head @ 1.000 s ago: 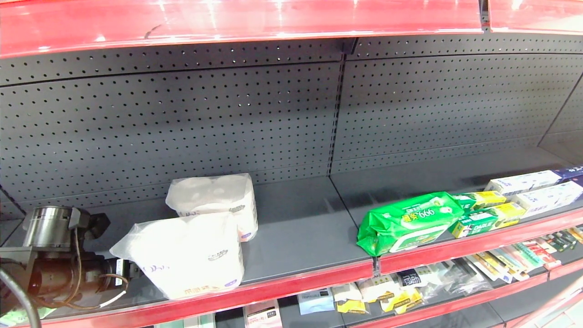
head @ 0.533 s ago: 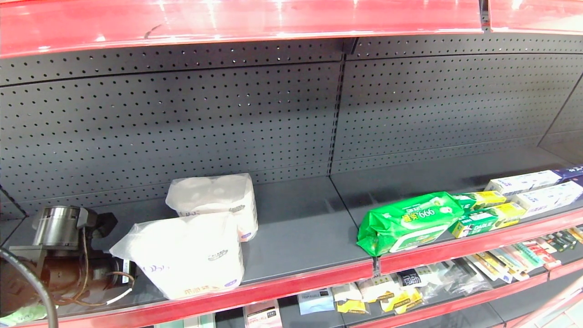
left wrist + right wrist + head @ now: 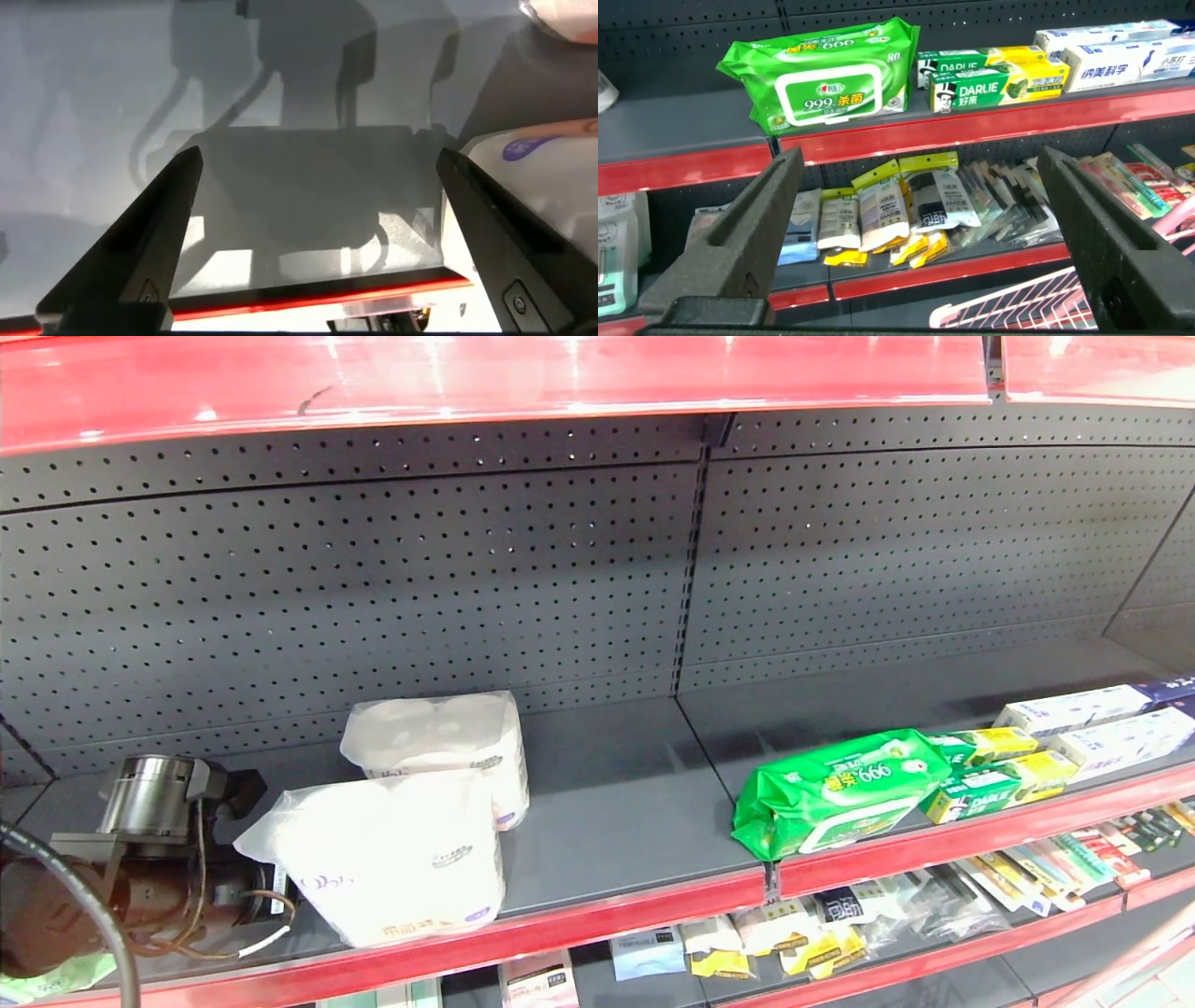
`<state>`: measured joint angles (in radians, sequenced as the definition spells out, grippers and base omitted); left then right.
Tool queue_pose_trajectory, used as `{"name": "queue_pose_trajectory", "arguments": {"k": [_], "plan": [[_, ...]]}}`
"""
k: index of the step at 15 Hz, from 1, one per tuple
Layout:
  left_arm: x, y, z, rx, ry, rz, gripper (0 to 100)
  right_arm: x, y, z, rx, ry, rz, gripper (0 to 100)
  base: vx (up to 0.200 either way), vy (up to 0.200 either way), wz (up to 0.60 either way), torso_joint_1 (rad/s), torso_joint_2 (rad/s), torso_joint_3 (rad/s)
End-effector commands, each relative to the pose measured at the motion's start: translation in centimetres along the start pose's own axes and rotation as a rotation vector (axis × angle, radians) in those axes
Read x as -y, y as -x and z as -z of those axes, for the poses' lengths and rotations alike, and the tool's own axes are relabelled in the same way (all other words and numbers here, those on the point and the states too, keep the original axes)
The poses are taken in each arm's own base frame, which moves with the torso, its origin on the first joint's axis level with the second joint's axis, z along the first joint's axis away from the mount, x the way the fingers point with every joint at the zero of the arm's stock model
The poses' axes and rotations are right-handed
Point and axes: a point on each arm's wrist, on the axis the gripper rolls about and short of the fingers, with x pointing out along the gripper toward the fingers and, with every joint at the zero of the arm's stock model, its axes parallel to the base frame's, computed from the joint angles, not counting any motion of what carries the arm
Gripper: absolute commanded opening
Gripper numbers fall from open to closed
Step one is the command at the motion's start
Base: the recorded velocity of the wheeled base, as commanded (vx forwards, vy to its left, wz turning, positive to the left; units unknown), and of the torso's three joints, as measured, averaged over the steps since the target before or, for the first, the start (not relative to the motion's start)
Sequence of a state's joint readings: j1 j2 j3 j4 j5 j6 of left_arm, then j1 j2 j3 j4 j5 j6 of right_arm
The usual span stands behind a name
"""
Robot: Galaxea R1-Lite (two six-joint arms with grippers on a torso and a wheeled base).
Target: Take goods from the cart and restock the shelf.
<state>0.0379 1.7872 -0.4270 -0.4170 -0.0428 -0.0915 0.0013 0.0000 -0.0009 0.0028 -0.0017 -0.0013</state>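
Observation:
Two white toilet paper packs stand on the grey shelf (image 3: 607, 803): one at the front edge (image 3: 392, 859), one behind it (image 3: 439, 747). My left arm's wrist (image 3: 149, 887) lies on the shelf just left of the front pack. In the left wrist view my left gripper (image 3: 320, 163) is open over bare shelf board, and the front pack (image 3: 547, 149) lies against the outside of one finger (image 3: 505, 224). My right gripper (image 3: 920, 159) is open and holds nothing, in front of the shelf below a green wipes pack (image 3: 822, 79).
Further right on the shelf lie the green wipes pack (image 3: 836, 789), green toothpaste boxes (image 3: 999, 770) and white boxes (image 3: 1092, 723). A lower shelf holds hanging sachets (image 3: 896, 210). A wire cart corner (image 3: 1018, 308) shows below. Bare shelf lies between paper and wipes.
My left arm has slid to the right along the shelf toward the front toilet paper pack, and that pack has shifted slightly right. The other goods have stayed put.

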Motion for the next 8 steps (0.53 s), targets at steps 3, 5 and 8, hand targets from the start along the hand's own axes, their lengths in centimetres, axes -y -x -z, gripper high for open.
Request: {"name": "queue_pose_trajectory", "arguments": {"k": [3, 5, 8], "plan": [[0.67, -0.19, 0.07, -0.007, -0.022, 0.016, 100, 0.0, -0.01, -0.02, -0.001, 0.0, 0.001, 100, 0.0, 0.0, 0.0, 0.0, 0.0, 0.0], [0.74, -0.29, 0.03, -0.009, -0.025, 0.018, 100, 0.0, -0.02, 0.02, -0.003, 0.0, 0.0, 100, 0.0, 0.0, 0.0, 0.0, 0.0, 0.0], [1.04, -0.34, -0.33, 0.002, -0.034, 0.024, 100, 0.0, -0.02, 0.02, -0.003, 0.0, 0.0, 100, 0.0, 0.0, 0.0, 0.0, 0.0, 0.0]]}}
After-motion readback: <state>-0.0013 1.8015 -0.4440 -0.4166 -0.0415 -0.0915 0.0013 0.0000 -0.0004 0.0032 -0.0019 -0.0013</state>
